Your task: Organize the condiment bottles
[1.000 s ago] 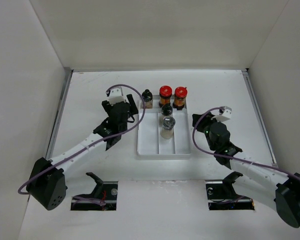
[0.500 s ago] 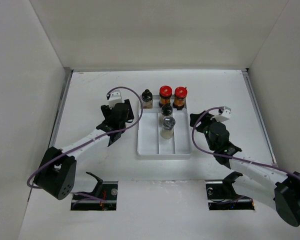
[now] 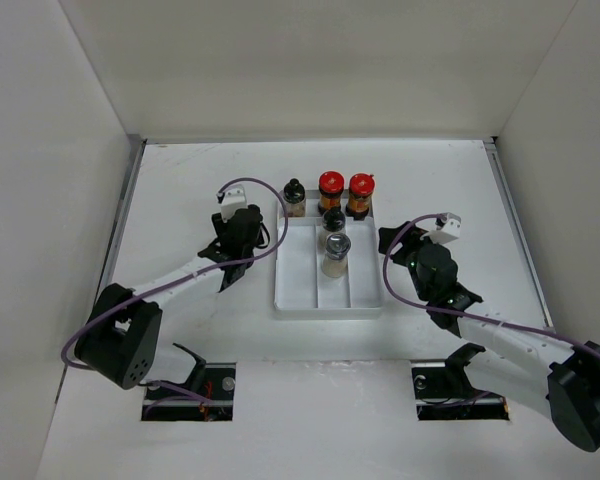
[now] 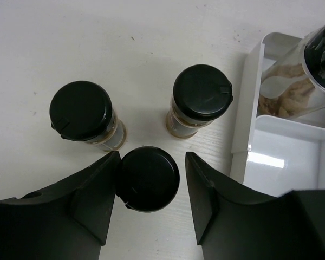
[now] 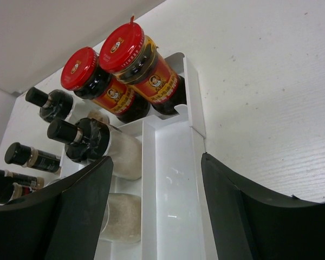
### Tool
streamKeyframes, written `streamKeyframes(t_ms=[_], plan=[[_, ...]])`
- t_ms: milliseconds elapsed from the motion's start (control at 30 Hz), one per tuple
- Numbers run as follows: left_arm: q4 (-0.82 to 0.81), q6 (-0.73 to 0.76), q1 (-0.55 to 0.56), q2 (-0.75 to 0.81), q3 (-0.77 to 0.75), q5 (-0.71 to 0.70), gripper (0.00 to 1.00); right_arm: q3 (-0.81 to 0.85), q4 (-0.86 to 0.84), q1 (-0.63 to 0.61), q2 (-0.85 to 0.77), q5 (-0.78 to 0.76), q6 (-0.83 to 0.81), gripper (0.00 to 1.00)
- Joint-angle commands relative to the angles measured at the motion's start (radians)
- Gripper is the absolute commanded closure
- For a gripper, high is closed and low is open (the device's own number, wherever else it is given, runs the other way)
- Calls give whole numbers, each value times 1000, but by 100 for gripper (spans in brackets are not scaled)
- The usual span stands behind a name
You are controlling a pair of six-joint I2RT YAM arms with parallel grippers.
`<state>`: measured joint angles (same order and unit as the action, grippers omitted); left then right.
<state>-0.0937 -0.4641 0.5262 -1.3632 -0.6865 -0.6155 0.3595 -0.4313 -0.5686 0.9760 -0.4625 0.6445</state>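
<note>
Three black-capped condiment bottles stand on the table left of the white tray [image 4: 244,108]. My left gripper [image 4: 151,157] is lowered over the nearest one [image 4: 147,179]. Its left finger touches the cap and a narrow gap shows at the right finger, so it is open. The other two [image 4: 81,111] [image 4: 201,92] stand just beyond. All three are hidden under the left gripper [image 3: 246,232] in the top view. At the tray's back stand two red-capped jars [image 3: 330,185] [image 3: 361,185] and a black-capped bottle [image 3: 294,197]. My right gripper [image 5: 156,160] is open and empty just outside the tray's right rim.
In the tray's [image 3: 325,295] middle lane stand a black-capped bottle [image 3: 333,222] and a silver-capped jar [image 3: 337,248]. The right gripper [image 3: 392,243] hangs at the tray's right rim. White walls close in the table on three sides.
The left arm swung in and its jaws narrowed around the near black-capped bottle. The right gripper's jaws opened wider.
</note>
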Motion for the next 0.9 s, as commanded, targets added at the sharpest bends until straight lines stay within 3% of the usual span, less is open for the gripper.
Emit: streamKeyframes(t_ms=[0, 167, 467, 867], plan=[[-46, -13, -1, 9, 8, 7, 54, 12, -41, 6, 0, -1, 1, 27], [-37, -4, 10, 51, 1, -1, 64, 10, -43, 6, -2, 2, 1, 27], [32, 22, 122, 158, -103, -10, 67, 9, -43, 6, -7, 2, 1, 27], [-101, 27, 203, -149, -307, 66, 66, 2, -41, 11, -25, -2, 1, 27]])
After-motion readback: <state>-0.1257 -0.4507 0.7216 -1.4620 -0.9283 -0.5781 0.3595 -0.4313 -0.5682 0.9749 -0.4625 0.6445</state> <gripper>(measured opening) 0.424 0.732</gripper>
